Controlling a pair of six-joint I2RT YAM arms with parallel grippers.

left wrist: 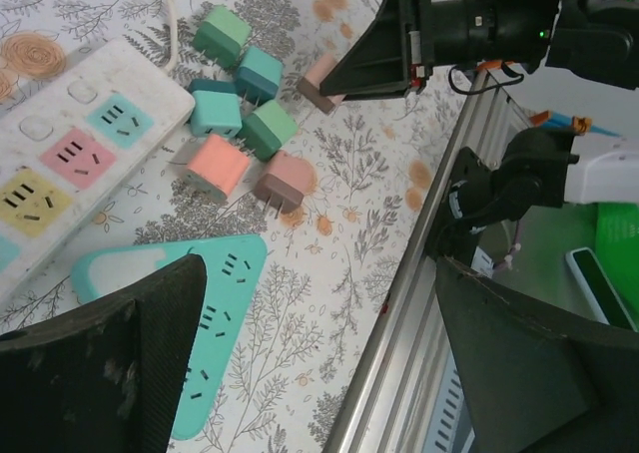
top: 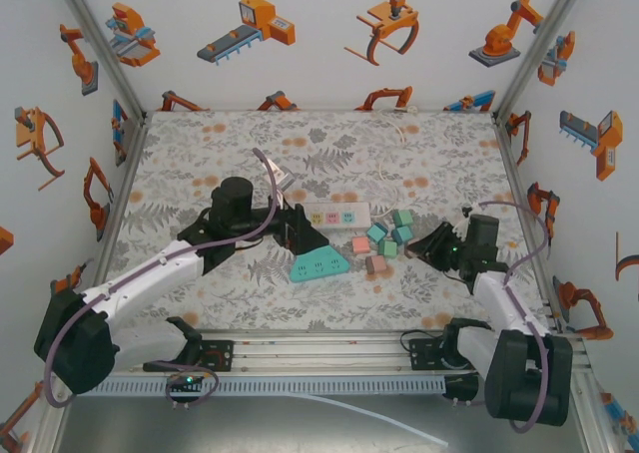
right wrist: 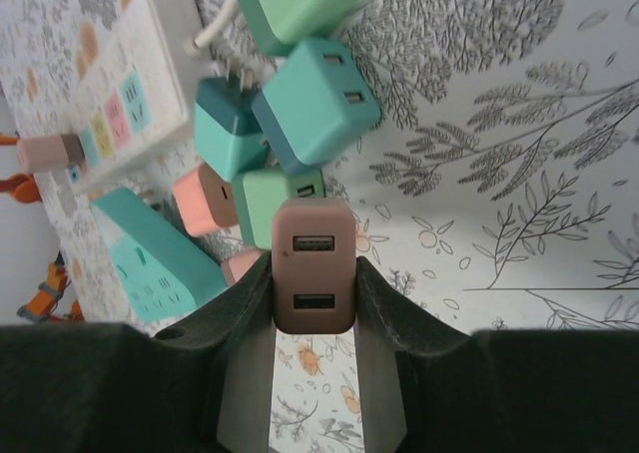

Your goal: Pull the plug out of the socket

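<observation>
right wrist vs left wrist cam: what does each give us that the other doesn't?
Right wrist: a head-on look at the two USB ports on the brown plug, clamped in the right claw.
Left wrist: the open left claw with its fingers spread wide, and the table's metal rail.
Both: the teal triangular socket, the white power strip, the loose plugs and the held brown plug.

Floral table (top: 200, 144) — sockets (top: 336, 215), loose plugs (top: 387, 241)
</observation>
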